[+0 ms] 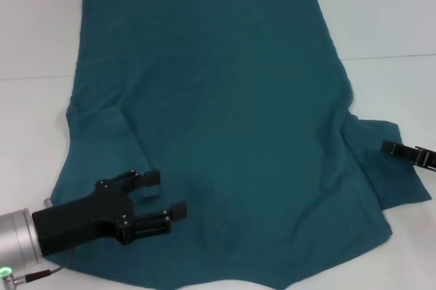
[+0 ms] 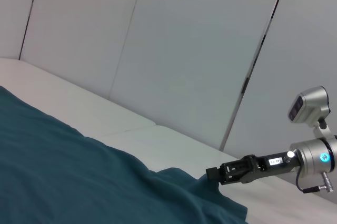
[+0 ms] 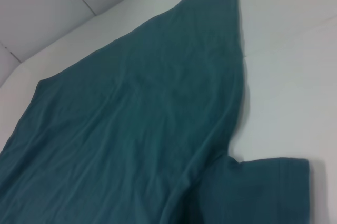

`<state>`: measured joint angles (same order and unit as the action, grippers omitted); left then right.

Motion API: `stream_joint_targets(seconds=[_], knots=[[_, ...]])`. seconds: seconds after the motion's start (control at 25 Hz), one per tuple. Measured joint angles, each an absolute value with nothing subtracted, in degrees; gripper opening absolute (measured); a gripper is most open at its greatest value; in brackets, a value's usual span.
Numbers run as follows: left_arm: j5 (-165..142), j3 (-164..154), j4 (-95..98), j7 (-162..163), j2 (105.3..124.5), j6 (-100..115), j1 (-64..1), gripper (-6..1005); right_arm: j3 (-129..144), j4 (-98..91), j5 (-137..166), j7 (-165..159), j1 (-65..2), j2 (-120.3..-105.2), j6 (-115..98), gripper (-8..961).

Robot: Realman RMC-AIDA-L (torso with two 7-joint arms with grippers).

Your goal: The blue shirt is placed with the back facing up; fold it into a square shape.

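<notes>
The white surface (image 1: 381,18) carries the blue shirt (image 1: 225,113), which lies spread flat with its plain side up and covers most of the middle of the surface. Its hem is at the far side, and the sleeves are near the robot. The left sleeve (image 1: 102,147) is folded in over the body of the shirt, while the right sleeve (image 1: 392,171) lies out flat on the surface. The left claw (image 1: 163,195) is above the near left part of the shirt, its fingers released and apart. The right claw (image 1: 390,147) is at the edge of the right sleeve; I cannot tell if it grasps the cloth.
</notes>
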<state>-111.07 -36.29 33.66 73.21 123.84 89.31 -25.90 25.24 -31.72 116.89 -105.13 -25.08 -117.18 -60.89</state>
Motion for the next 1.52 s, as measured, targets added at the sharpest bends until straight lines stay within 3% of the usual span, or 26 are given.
stream_joint_targets(seconds=[0.24,0.68,0.92,1.52], knots=[[-110.9,-36.3,33.8,73.2,123.83,89.2,-25.9,930,25.2,-31.7,116.9,-105.1,-25.0,-117.12,-60.9,325],[-110.7,-36.3,33.8,73.2,123.75,89.4,-25.9,929,22.5,-32.0,115.2,-104.1,-24.7,-117.36,-61.0,90],[-110.7,-36.2,34.0,73.2,123.75,89.5,-25.7,929,21.9,-32.0,111.8,-102.4,-24.3,-117.51,-60.9,7],[-110.8,-36.2,34.1,73.2,123.84,89.6,-25.4,928,20.6,-33.3,111.1,-102.7,-25.0,-116.28,-57.3,10]])
